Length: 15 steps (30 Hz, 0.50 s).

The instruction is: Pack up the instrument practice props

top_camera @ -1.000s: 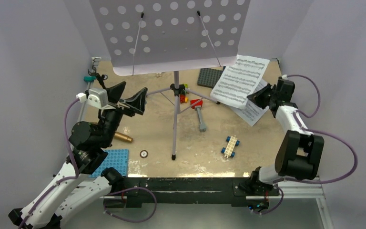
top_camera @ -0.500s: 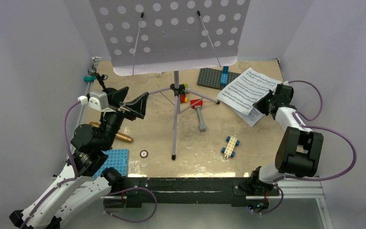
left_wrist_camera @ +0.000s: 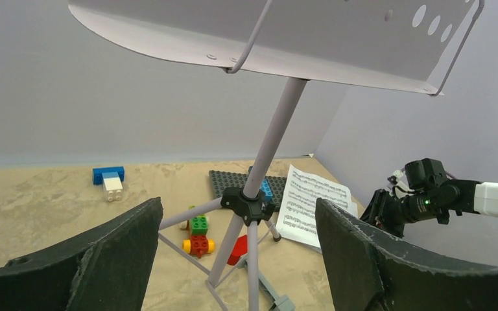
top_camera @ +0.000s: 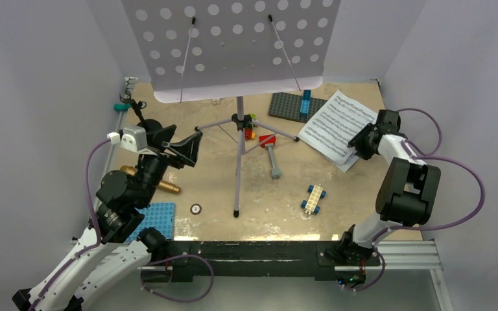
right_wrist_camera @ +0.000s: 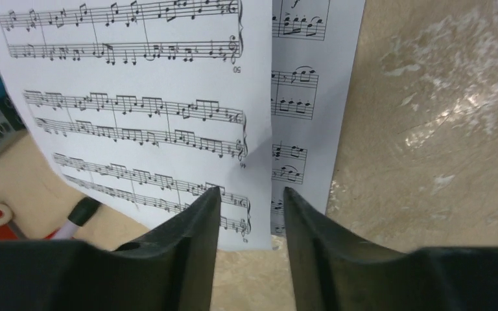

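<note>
Nearest my bases, a light-blue baseplate (top_camera: 154, 217) lies flat beside my left arm. Just beyond it the gold microphone (top_camera: 167, 188) lies on its side on the tan table (top_camera: 279, 220), its middle hidden behind that arm.

My left gripper (top_camera: 180, 139) hangs above the table with its fingers spread wide and nothing between them. From its own camera the pole of the lavender music stand (left_wrist_camera: 269, 142) shows in the gap, well beyond the tips. The stand is upright on its tripod in the middle of the table, one foot pointing toward me and the perforated desk high at the back.

A little brick car (top_camera: 312, 198) sits to the right of that foot. Farther on, the red-headed toy hammer (top_camera: 270, 150) lies by the tripod legs, with a few coloured bricks (top_camera: 250, 127) beside the hub.

On the right, my right gripper (right_wrist_camera: 249, 194) points down at the near edge of the sheet-music pages (right_wrist_camera: 136, 110), its fingers only narrowly parted. I cannot tell whether the tips touch the paper. Two pages lie overlapped, one edge of the upper page resting over a dark grey baseplate (top_camera: 288, 107) that carries a blue brick (top_camera: 306, 101).
</note>
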### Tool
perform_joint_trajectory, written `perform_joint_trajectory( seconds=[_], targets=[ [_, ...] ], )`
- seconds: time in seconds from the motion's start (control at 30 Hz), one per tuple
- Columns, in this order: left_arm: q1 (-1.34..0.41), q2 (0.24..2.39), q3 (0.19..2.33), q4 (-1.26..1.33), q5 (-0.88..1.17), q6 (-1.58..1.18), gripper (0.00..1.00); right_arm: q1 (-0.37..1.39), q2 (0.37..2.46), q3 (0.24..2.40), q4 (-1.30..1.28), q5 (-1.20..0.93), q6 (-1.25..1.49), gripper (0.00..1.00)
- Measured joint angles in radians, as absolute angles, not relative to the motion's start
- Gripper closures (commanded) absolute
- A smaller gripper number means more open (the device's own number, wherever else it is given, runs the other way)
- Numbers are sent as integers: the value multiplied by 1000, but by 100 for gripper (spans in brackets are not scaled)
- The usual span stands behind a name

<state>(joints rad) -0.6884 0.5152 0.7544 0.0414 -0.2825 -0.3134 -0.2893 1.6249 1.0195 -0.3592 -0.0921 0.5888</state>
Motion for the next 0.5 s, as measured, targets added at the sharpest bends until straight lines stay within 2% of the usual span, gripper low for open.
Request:
perform_joint_trajectory(
  seconds=[0.07, 0.13, 0.37, 0.5],
  targets=[
    [-688, 510, 754, 26, -284, -323, 8, -290, 1621, 1030, -381, -87, 583, 33],
    [-688, 505, 754, 10, -285, -331, 6, -290, 1614, 1039, -403, -86, 579, 28],
    [-688, 497, 754, -62, -303, -373, 0, -289, 1502, 1098, -470, -100, 588, 27],
    [-688, 505, 753, -93, -338, -416, 0, -255, 1288, 1053, -404, -122, 615, 28]
  ],
)
